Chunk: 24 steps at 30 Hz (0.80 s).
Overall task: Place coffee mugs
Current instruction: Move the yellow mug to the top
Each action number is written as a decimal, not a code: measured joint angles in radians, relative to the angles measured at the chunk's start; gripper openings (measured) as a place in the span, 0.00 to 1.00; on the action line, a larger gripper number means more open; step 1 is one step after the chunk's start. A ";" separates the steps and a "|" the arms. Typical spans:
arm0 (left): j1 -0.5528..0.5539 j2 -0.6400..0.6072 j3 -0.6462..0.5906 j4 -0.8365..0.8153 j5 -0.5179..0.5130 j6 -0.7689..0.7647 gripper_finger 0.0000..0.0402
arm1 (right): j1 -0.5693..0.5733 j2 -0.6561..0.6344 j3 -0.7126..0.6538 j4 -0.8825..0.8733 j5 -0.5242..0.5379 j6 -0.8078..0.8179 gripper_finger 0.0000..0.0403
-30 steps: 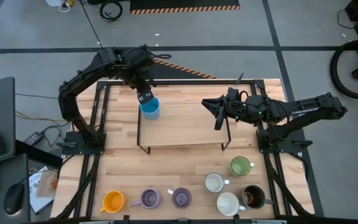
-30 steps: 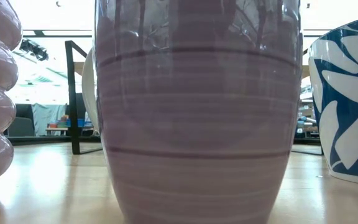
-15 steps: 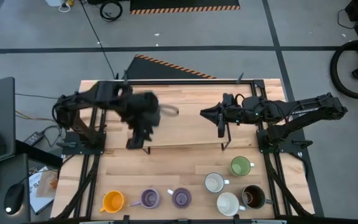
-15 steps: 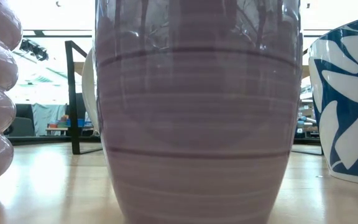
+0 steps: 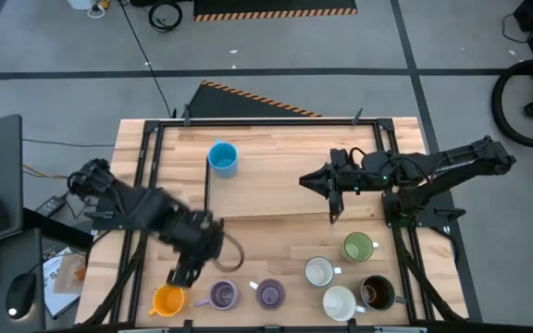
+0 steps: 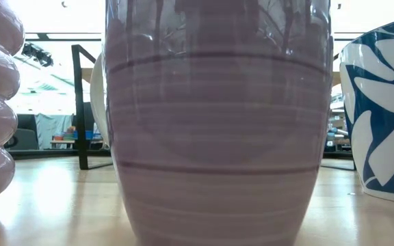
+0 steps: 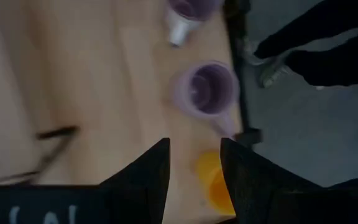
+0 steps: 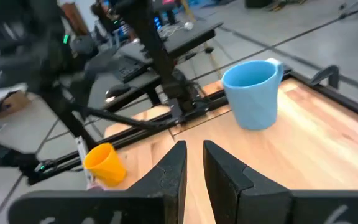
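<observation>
Released now, the glossy blue mug (image 5: pixel 222 158) stands upright on the pale wood-plank surface (image 5: pixel 276 245), and my left fingers (image 5: pixel 184 275) have swung down, spread and empty, high above the round orange mug (image 5: pixel 167 300). My right fingers (image 5: pixel 309 179) hover narrowed mid-surface.

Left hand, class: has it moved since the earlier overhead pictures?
Yes. The left hand has swung from the blue mug on the far shelf toward the near edge, now above the orange mug.

left gripper (image 5: pixel 181 275) part open well above a front-row mug (image 5: pixel 167 300), two more mugs (image 7: pixel 204 91) ahead of its fingertips (image 7: pixel 162 147), lone mug (image 5: pixel 222 158) on the raised shelf far from them
</observation>
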State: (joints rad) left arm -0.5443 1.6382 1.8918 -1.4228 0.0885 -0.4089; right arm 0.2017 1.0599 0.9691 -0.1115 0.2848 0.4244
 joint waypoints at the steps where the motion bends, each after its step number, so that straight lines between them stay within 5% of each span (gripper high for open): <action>1: -0.029 -0.011 -0.042 0.034 0.001 -0.057 0.37 | 0.015 0.000 0.000 0.005 0.022 0.000 0.15; 12: -0.294 -0.037 -0.328 0.242 -0.015 -1.037 0.37 | 0.115 0.000 0.000 0.005 0.182 0.112 0.15; 24: -0.424 -0.035 -0.453 0.329 -0.189 -1.786 0.37 | 0.099 0.000 0.063 -0.092 0.125 0.076 0.15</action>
State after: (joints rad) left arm -0.9686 1.6028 1.4384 -1.0934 -0.1007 -2.1953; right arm 0.3009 1.0603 1.0320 -0.2038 0.4097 0.4999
